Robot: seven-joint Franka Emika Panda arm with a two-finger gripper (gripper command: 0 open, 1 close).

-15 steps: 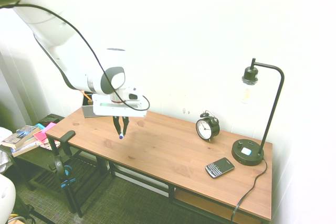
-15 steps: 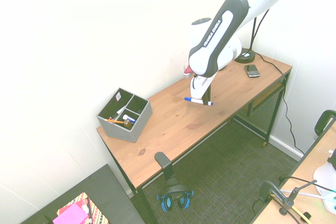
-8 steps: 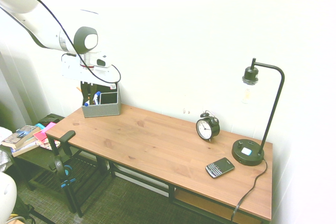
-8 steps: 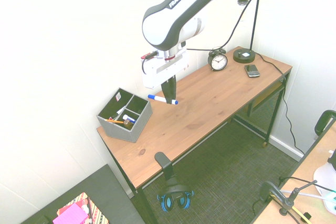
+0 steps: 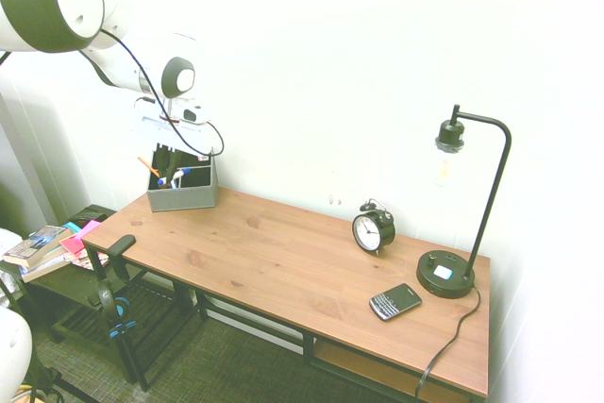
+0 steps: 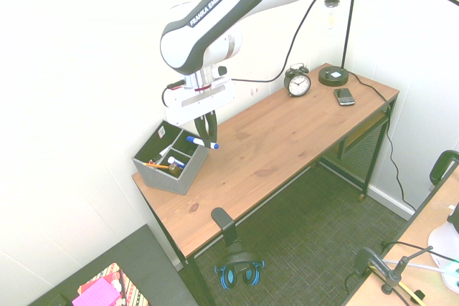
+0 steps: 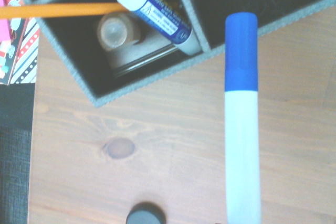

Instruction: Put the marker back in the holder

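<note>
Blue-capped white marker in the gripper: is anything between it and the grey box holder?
Nothing visible. The blue-capped white marker hangs crosswise in the shut gripper at the grey box holder edge; its compartments already hold other pens.

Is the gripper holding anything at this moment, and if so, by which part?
Yes: the gripper is shut on the marker, gripping its white barrel, with the blue cap end sticking out beside the holder.

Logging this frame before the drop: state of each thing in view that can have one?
White-barrelled blue-capped marker: capped, held roughly level above the desk beside the holder.
Hand: shut on the marker.
Grey box holder with dark compartments: open-topped, already holds an orange stick and other items.
Black desk lamp: looks unlit.
Black phone: lying flat, keypad up.
</note>
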